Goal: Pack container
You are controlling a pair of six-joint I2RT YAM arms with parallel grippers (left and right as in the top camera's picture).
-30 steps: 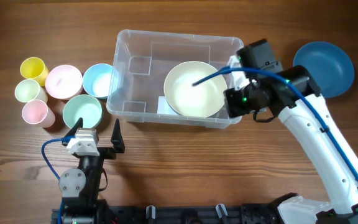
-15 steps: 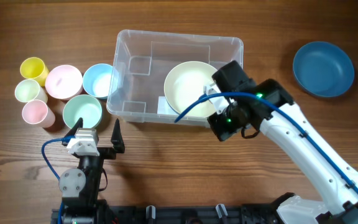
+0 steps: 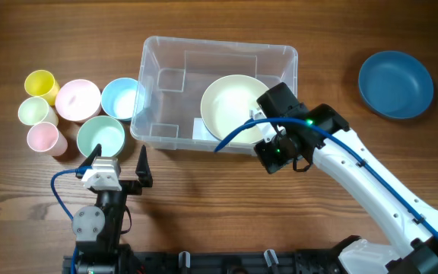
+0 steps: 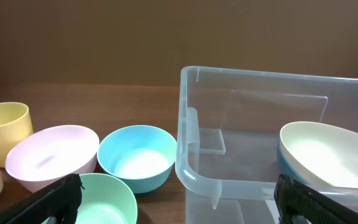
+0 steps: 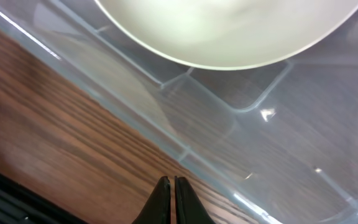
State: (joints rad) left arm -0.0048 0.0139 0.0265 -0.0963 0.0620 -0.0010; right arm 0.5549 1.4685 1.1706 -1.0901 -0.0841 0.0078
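Observation:
The clear plastic container (image 3: 166, 53) sits mid-table and holds a cream bowl (image 3: 234, 103) at its right end. The bowl (image 5: 229, 31) and the container wall (image 5: 185, 149) also show in the right wrist view. The container (image 4: 194, 124) and the bowl (image 4: 328, 152) show in the left wrist view too. My right gripper (image 5: 171, 186) is shut and empty, over the table just outside the container's near wall; its arm (image 3: 280, 144) covers the container's near right corner. My left gripper (image 4: 176, 199) (image 3: 120, 179) is open and empty, raised above the table near the table's front, left of the container.
A blue bowl (image 3: 395, 84) lies at the far right. At the left stand a mint bowl (image 3: 99, 137), a light-blue bowl (image 3: 120, 99), a pink bowl (image 3: 77, 99), and yellow (image 3: 41, 84), pale green (image 3: 35, 111) and pink (image 3: 42, 138) cups.
My right arm has swung from the container's right end to its near side and left the cream bowl in the container. The left arm has not moved.

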